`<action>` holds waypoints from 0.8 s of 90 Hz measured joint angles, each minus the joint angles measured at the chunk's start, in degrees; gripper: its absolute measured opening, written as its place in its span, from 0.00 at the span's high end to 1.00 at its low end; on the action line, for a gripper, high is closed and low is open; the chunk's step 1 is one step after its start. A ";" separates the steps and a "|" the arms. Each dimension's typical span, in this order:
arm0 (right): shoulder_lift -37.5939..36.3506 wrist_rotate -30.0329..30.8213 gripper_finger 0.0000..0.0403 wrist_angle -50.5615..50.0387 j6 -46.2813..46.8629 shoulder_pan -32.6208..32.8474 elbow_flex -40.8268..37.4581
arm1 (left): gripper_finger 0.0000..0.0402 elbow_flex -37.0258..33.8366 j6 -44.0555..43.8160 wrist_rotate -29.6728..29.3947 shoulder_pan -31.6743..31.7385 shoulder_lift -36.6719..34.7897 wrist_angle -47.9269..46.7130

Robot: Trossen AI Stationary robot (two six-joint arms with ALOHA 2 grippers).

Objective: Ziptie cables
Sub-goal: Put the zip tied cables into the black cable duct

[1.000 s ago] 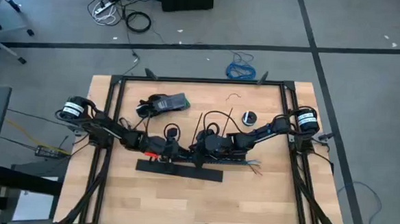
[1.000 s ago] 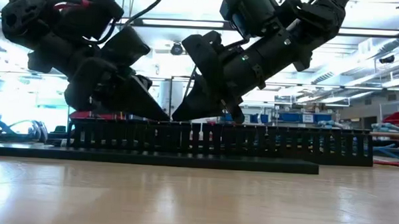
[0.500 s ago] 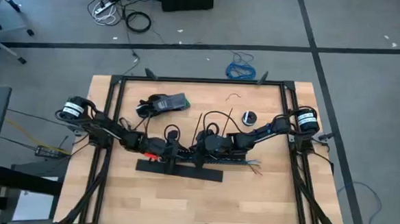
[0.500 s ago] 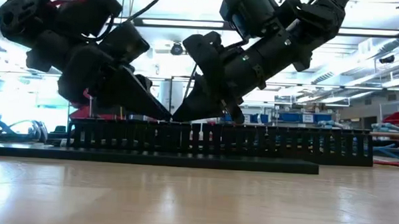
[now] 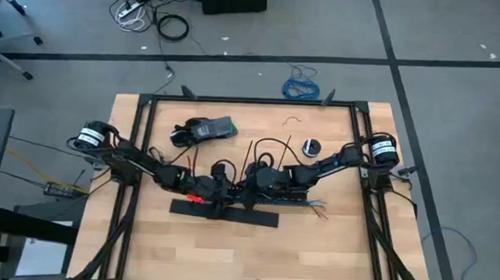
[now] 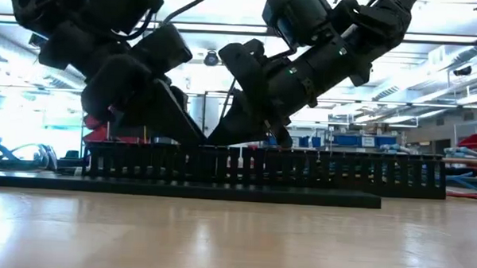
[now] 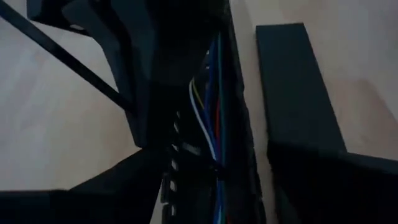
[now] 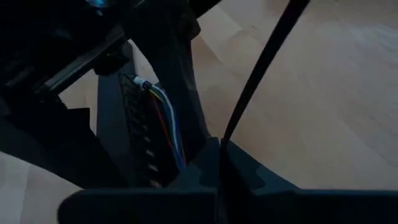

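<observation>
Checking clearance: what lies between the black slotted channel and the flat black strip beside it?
Only a band of bare wooden table separates the black slotted channel from the flat black strip, in the left wrist view.

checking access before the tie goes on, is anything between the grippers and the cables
Yes. The cables lie inside the slotted channel, so its comb walls flank them. Left gripper and right gripper meet over it from above.
</observation>
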 joint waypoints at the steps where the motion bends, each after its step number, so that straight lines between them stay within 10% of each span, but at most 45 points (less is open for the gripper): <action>1: 0.00 0.01 1.00 0.00 0.00 0.00 0.00 | 0.30 0.06 -0.01 -0.03 0.00 0.00 -0.17; 72: 0.07 -0.22 1.00 3.16 -1.92 -0.50 -0.02 | 0.30 0.14 -1.28 -0.63 0.07 0.00 -3.30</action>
